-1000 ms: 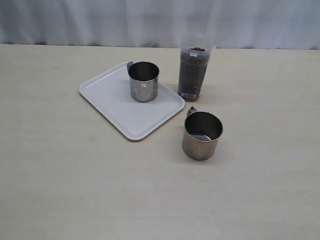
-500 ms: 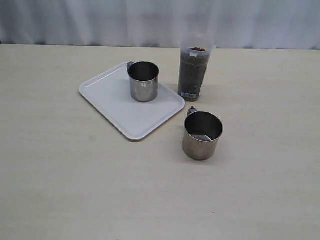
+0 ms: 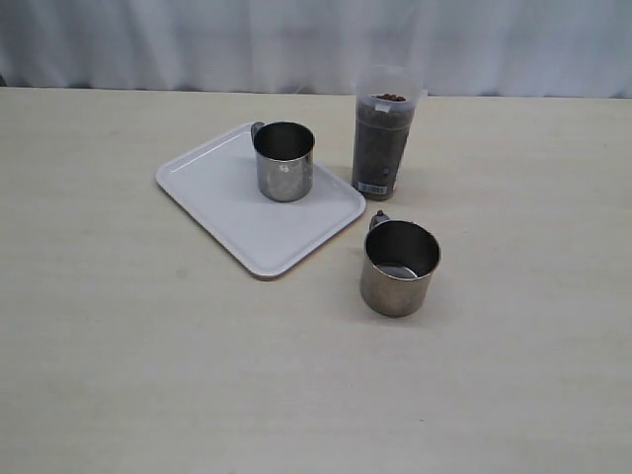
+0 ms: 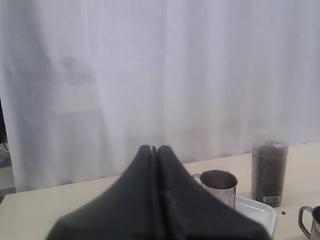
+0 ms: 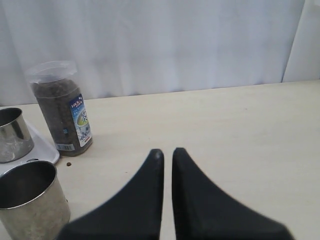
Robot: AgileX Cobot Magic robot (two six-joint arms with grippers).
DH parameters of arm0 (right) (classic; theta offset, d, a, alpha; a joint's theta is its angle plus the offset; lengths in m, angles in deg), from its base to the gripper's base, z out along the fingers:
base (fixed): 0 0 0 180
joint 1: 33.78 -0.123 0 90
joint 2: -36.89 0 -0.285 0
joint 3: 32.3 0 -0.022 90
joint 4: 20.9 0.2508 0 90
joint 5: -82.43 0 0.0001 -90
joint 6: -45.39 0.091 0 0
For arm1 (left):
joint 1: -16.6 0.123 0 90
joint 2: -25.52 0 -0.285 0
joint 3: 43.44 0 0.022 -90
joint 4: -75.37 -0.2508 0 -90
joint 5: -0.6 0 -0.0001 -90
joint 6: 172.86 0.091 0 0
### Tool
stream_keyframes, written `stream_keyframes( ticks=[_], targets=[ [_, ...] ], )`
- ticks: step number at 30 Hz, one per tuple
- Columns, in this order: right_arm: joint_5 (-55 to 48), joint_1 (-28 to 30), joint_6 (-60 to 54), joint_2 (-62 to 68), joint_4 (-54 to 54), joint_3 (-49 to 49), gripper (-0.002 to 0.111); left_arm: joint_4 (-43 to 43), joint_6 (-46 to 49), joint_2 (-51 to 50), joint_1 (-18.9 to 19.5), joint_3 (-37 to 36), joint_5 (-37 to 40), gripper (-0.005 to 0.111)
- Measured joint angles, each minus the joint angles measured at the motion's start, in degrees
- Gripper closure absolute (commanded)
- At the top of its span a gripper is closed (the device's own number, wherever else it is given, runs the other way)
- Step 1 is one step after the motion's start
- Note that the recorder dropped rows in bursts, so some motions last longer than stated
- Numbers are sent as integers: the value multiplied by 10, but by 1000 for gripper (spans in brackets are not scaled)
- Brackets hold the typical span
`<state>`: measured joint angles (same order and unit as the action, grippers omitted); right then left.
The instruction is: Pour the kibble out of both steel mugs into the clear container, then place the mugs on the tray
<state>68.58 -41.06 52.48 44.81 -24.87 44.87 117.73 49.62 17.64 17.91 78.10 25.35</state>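
Scanning the exterior view: finds no gripper in sight, so nothing to place against one. Shows a loose mug (image 3: 399, 267) upright on the table (image 3: 118, 375), mouth up, long axis vertical, handle turned toward the container (image 3: 383, 133) standing full of kibble (image 3: 380, 148). Shows the tray mug (image 3: 283, 161) upright on the tray (image 3: 212, 193).

Turning to the left wrist view: finds the left gripper (image 4: 154, 149) pressed fully together, holding nothing. Puts the tray mug ahead of it and well apart, the container farther off.

Turning to the right wrist view: finds the right gripper (image 5: 165, 152) narrowed to a thin slit, empty. Puts the loose mug near it, ahead and off to one side, nearer than the container; hides the handle. Looks empty, so probably light; rigid, slick steel, likely to slip under a pinch on the wall. Better taken over the rim or by the handle.
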Motion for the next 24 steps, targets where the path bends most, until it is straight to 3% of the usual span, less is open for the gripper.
stream_keyframes(
  ticks=[9,15,22,24],
  targets=[
    [0,0,0,0,0,0,104,-5,0,1,-1,-4,-3,107],
    [0,0,0,0,0,0,104,-300,0,1,-1,-61,-8,107],
    [0,0,0,0,0,0,104,-330,0,0,-1,-179,-14,107],
    [0,0,0,0,0,0,104,-330,0,0,-1,-187,-47,107]
  ],
)
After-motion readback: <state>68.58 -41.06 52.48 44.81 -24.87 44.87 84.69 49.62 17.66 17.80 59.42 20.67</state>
